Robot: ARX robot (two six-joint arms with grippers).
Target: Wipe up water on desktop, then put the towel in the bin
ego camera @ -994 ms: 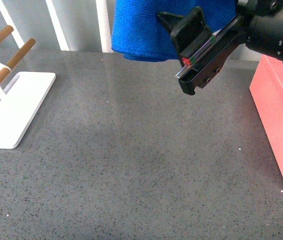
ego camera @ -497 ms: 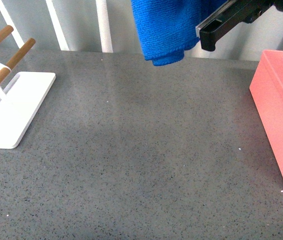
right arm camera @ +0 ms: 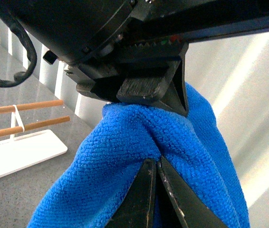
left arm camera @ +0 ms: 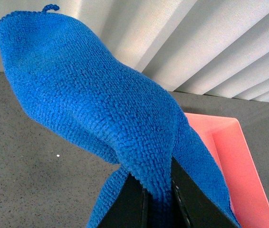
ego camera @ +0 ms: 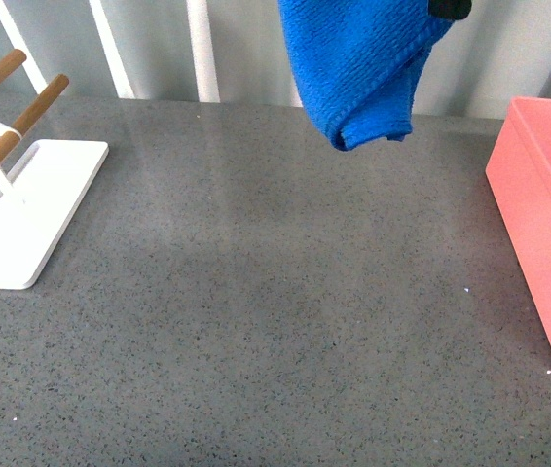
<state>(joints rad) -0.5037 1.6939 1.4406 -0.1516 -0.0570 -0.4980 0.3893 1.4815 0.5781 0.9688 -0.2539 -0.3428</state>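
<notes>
Blue towel hangs upper centre of the front frame, above the bench, pinched by both your left tool and right tool. Your bin lies rightward and lower, along the frame's right edge.

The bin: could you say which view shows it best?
The front view: the bin sits unobstructed on the desktop, though cropped. The left wrist view shows its inside partly behind the towel; the right wrist view misses it.

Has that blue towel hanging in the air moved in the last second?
Yes. In the front view the towel has drifted right, toward the pink bin, and its tip hangs lower over the desktop.
</notes>
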